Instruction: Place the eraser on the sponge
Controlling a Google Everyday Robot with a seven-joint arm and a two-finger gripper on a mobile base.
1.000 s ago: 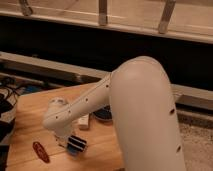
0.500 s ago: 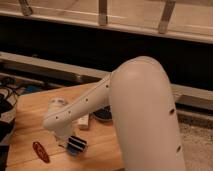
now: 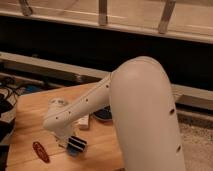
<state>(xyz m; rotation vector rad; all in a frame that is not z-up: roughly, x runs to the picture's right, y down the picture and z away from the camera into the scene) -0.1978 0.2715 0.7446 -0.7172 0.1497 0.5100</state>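
pincer [image 3: 75, 145] sits low just right of the red oval [image 3: 41, 151] (can't tell its grip); arm [image 3: 140, 110] hides the bench [image 3: 30, 107] there, so it might nudge stuff.

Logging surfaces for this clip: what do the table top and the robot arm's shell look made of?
Table top: looks like wood with a light matte finish, judging by its warm tan colour. Arm shell: likely smooth white plastic or painted metal, softly glossy, with small dark holes. The gripper hangs low over the table's front part; its dark parts leave the material open.

Prob. lab — gripper [image 3: 76, 145] over wood table [image 3: 33, 108]
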